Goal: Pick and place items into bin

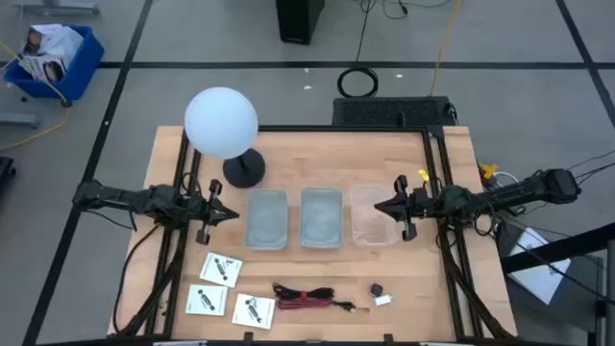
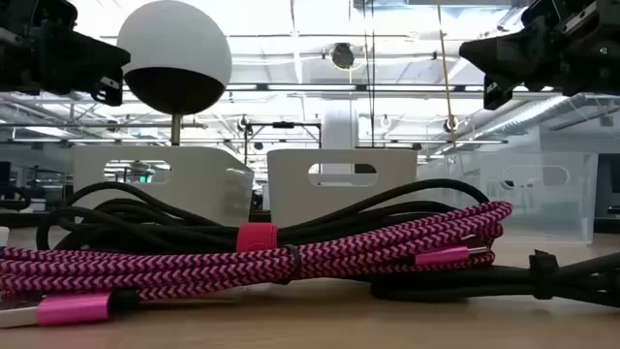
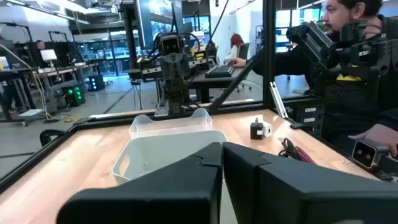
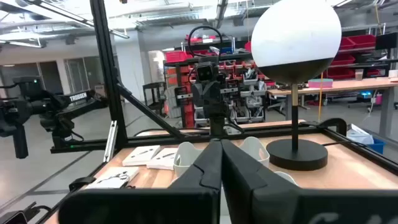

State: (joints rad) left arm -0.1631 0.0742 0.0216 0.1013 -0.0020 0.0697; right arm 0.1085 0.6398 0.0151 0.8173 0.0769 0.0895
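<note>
Three white packets (image 1: 220,268) (image 1: 206,302) (image 1: 254,308) lie flat near the table's front left. Beside them lie the black-and-red coiled cable (image 1: 307,298) (image 2: 262,254), a tiny black cube (image 1: 377,288) (image 3: 256,129) and a tiny white piece (image 1: 383,300). Two pale bins (image 1: 267,218) (image 1: 322,216) and a clear bin (image 1: 377,219) stand in a row mid-table. My left gripper (image 1: 231,213) (image 3: 221,163) hovers shut to the left of the row. My right gripper (image 1: 377,205) (image 4: 221,158) hovers shut over the clear bin's right rim. The grippers point at each other.
A big white globe lamp (image 1: 221,122) on a black base (image 1: 244,170) stands at the far left of the table, behind the left bin. A black frame (image 1: 434,183) runs along the table's edges. A person (image 3: 348,74) sits beyond the near right side.
</note>
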